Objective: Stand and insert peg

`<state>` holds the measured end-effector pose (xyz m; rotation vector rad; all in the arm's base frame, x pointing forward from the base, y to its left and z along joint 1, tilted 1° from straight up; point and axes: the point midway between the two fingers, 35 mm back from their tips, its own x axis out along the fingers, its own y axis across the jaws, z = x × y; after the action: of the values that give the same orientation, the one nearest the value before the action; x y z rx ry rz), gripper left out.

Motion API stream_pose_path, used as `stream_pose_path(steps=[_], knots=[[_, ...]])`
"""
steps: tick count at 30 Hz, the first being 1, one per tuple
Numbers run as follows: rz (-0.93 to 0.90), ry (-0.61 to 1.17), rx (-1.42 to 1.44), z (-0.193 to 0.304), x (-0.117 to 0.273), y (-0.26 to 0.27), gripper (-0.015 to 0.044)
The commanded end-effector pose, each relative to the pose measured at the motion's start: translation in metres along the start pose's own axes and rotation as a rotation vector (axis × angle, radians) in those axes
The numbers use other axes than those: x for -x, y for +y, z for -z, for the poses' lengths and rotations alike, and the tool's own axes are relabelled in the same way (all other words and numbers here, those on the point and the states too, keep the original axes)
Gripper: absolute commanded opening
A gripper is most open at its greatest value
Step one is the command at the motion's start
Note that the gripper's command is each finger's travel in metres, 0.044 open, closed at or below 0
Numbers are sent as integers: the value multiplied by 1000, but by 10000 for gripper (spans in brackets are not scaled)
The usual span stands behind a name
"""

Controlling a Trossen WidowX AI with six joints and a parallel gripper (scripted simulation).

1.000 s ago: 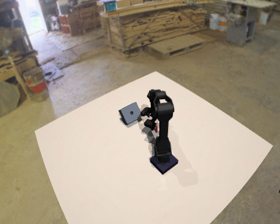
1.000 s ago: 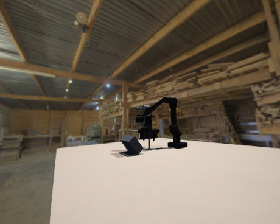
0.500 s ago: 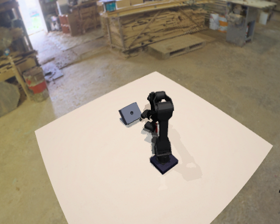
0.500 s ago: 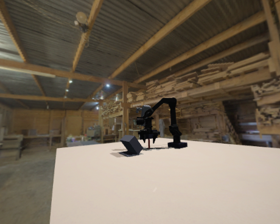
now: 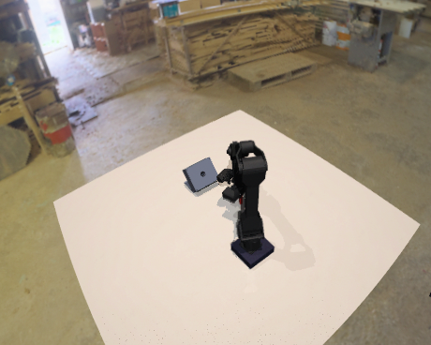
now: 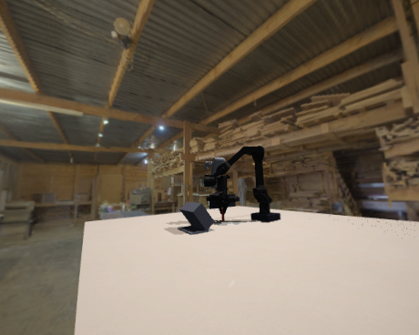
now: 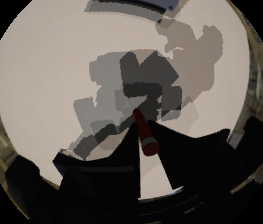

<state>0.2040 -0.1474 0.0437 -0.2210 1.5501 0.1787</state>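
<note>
The red peg [image 5: 241, 200] [image 6: 223, 216] [image 7: 142, 129] is upright, its grey-white banded end up near the camera in the wrist view and its plain end down at the table. My gripper [image 6: 222, 209] [image 7: 142, 124] points down and is shut on the peg, one black fingertip on each side of it. In the top view the arm hides most of the fingers. The blue-grey sloped panel [image 5: 210, 179] [image 6: 195, 216] stands ahead of the peg, with one dark hole [image 5: 202, 173] in its face. The hole is not visible in the exterior view.
The pale table top [image 5: 150, 262] [image 6: 260, 273] lies under everything. The arm's dark base [image 5: 251, 251] [image 6: 265, 217] stands behind the peg, on the side away from the panel. Shadows of the arm fall around the peg's foot. The panel's edge shows at the top of the wrist view.
</note>
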Motion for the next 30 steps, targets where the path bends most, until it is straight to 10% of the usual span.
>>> stream_pose_path(steps=[1,30], knots=[[0,0,0,0,0,0,20],[0,6,5,-5,79,-2,0]])
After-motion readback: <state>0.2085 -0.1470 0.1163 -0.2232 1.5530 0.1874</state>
